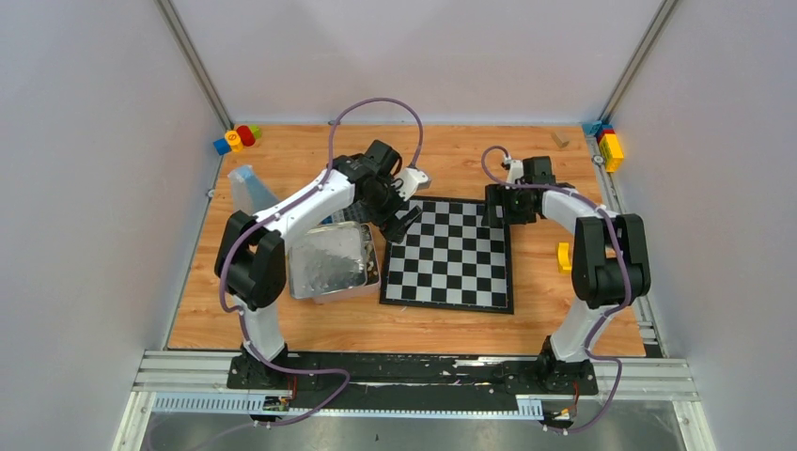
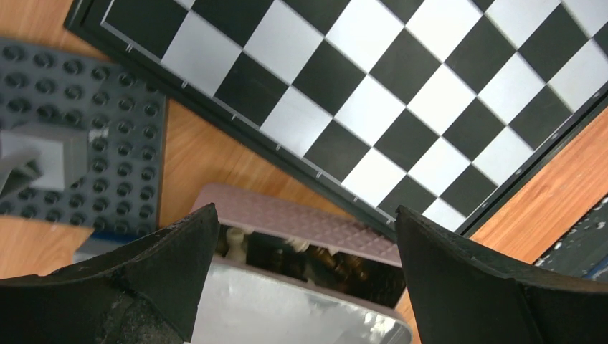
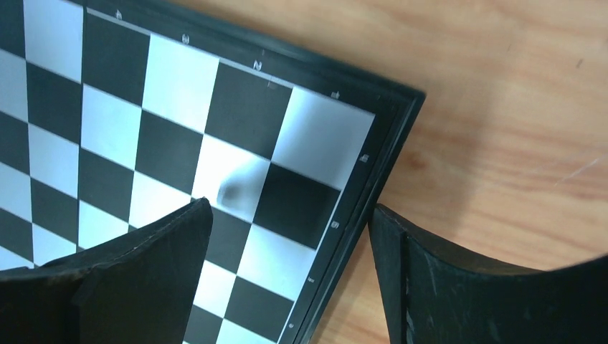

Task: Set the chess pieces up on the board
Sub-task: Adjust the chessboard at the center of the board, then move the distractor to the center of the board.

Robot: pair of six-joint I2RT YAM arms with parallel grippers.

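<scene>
Left gripper (image 2: 305,236) hangs with jaws wide apart over the tin (image 2: 301,222), where I can make out chess pieces (image 2: 236,244) (cream and dark, jumbled). My right gripper (image 3: 290,229), likewise spread and holding nothing, hovers over a corner of the board (image 3: 179,86), which lies just beside the tin.

This looks like a robotics lab cell. Plain white partition walls (image 1: 85,207) on aluminium posts (image 1: 195,64) box in a wooden worktop (image 1: 310,146). Two robot arms (image 1: 301,202) are bolted to a slotted metal rail (image 1: 183,374) at its near edge, cables (image 1: 376,101) trailing. Toy bricks (image 1: 237,138) sit in the corner far beyond and left of the left hand (image 1: 404,222).
</scene>
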